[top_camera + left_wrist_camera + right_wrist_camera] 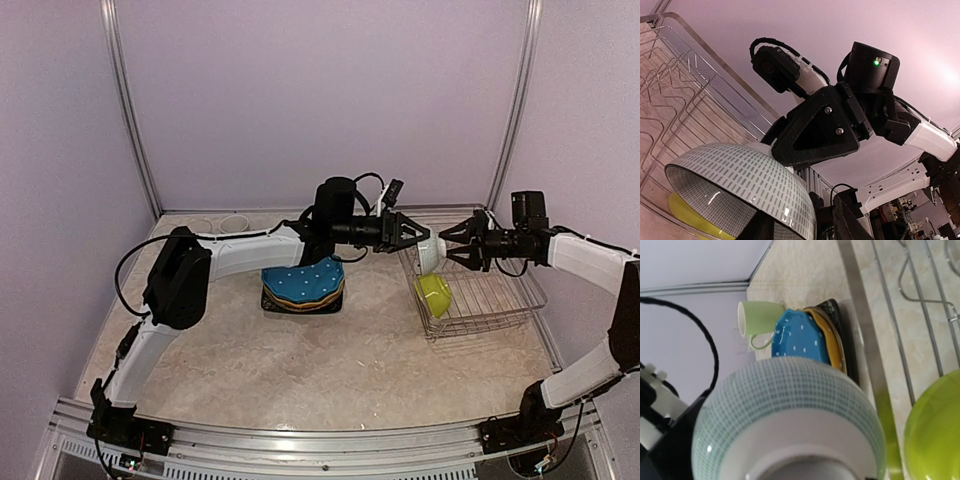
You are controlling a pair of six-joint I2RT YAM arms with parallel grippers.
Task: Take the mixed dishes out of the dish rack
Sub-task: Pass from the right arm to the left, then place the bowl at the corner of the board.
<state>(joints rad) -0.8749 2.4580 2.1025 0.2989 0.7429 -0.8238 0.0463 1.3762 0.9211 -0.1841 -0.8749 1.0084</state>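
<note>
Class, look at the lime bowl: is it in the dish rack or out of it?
In. The lime bowl sits tilted in the near-left corner of the dish rack, inside its wire sides.

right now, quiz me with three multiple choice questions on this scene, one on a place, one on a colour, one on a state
1. Where is the lime bowl?
A) on the table
B) in the dish rack
C) on top of the plates

2. What colour is the top plate of the stack?
A) blue with white dots
B) red
C) plain black

3. What state is the white bowl in?
A) flat on the table
B) nested in the lime bowl
C) up in the air between the two grippers

Answers:
1 B: the lime bowl sits inside the wire rack.
2 A: white dots show on its blue face.
3 C: it hangs between the left gripper and the right gripper, over the rack's edge.
</note>
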